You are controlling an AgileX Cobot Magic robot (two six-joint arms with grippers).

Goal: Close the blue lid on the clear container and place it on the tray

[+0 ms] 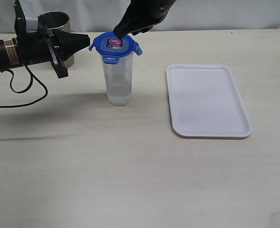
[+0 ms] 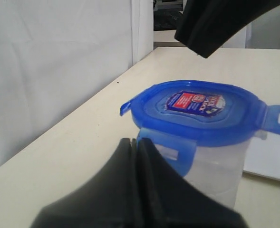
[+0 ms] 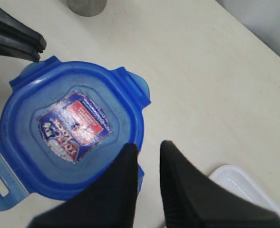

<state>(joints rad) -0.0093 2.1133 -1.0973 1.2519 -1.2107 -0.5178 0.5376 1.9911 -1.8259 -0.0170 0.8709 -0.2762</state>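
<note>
The blue lid (image 1: 115, 43) lies on top of the clear container (image 1: 118, 78), sticker face up, with its flaps sticking out. The container stands upright on the table, left of the white tray (image 1: 207, 99), which has nothing on it. My left gripper (image 1: 88, 42) is shut and points at the lid from the left; in the left wrist view its tips (image 2: 136, 141) are just short of a flap of the lid (image 2: 201, 107). My right gripper (image 3: 149, 147) hangs over the lid's (image 3: 71, 126) edge, slightly open with table and a sliver of the lid showing between its fingers.
A steel cup (image 1: 54, 20) stands at the back left behind my left arm, whose black cable (image 1: 23, 90) loops over the table. The tray's corner (image 3: 239, 183) shows beyond my right gripper.
</note>
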